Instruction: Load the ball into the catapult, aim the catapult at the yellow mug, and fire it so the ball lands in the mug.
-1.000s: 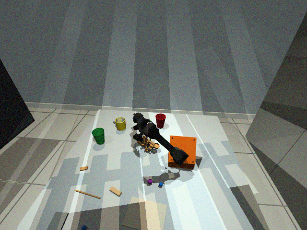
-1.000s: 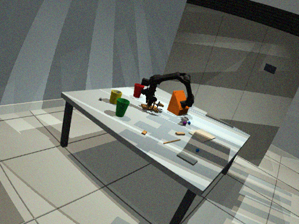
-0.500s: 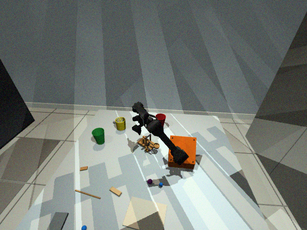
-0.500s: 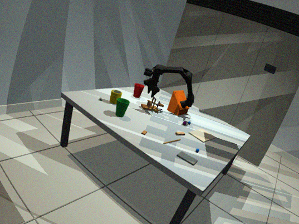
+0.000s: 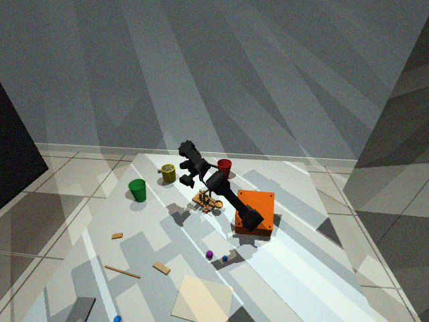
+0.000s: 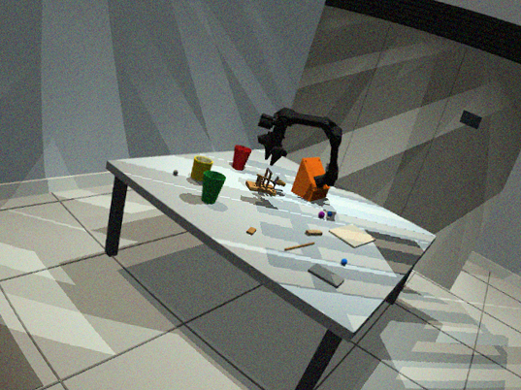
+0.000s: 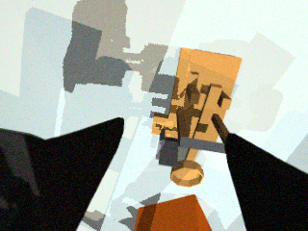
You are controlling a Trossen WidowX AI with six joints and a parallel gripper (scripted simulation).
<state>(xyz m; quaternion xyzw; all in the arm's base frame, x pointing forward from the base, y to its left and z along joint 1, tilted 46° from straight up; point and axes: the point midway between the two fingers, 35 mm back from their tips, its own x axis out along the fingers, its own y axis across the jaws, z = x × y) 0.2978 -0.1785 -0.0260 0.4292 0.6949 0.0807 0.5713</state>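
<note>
My gripper [image 6: 271, 160] [image 7: 174, 132] is open and empty, above the catapult. The wooden catapult [image 5: 197, 198] [image 6: 254, 186] [image 7: 212, 63] stands on the table, its other end toward the yellow mug's side. Its round cup [image 5: 218, 204] [image 7: 188, 175] is at the end nearer the orange block and looks empty. The yellow mug [image 5: 168, 174] [image 6: 200, 169] stands upright beyond the catapult. A small grey ball [image 5: 159, 171] [image 6: 175, 173] lies beside the mug. A purple ball [image 5: 209, 253] [image 6: 321, 214] and a blue ball [image 5: 224, 258] [image 6: 329, 214] lie close together on the table.
A red cup [image 5: 224, 167] [image 6: 240, 158] and a green cup [image 5: 138, 190] [image 6: 211, 188] stand nearby. The orange block [image 5: 258, 204] [image 6: 304, 181] is by the arm's base. Another blue ball [image 5: 117, 318] [image 6: 344, 261], wooden pieces and flat plates lie farther off.
</note>
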